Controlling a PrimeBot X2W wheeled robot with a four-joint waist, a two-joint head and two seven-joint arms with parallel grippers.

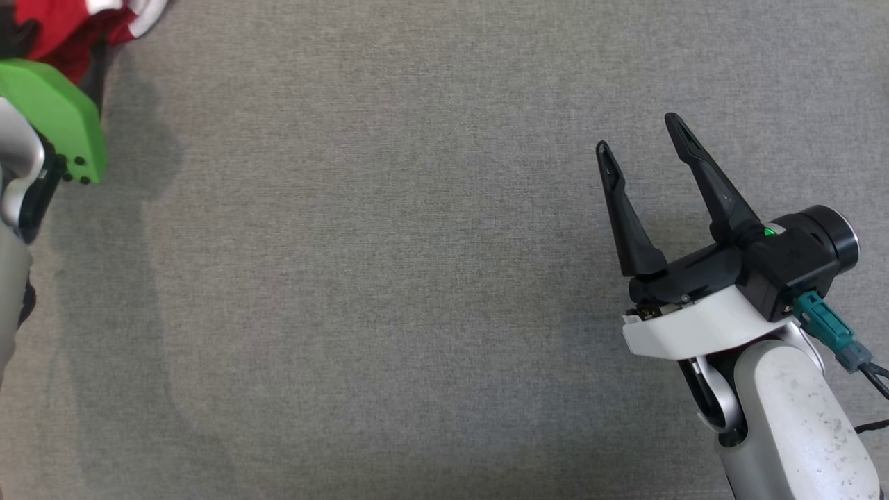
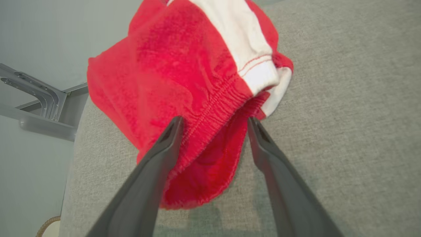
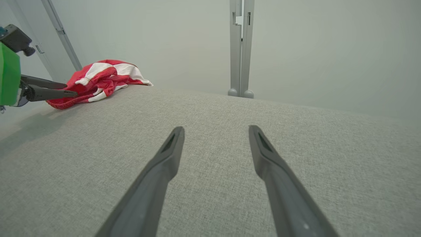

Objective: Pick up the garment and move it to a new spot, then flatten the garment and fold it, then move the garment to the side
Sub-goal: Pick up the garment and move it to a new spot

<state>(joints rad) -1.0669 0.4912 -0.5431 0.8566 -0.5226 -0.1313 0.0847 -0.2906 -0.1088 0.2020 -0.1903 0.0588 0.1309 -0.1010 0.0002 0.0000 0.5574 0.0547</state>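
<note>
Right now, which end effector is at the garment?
The left end effector: its open fingers straddle the elastic edge of the red-and-white garment. The right end effector hangs open over bare grey surface.

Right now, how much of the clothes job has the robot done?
Nothing looks done yet: the red-and-white garment lies bunched near the table edge. In hand: the open left tool sits at its elastic waistband, not closed. The right tool hovers open over bare table. Left: lifting, moving, flattening, folding, putting aside.
</note>
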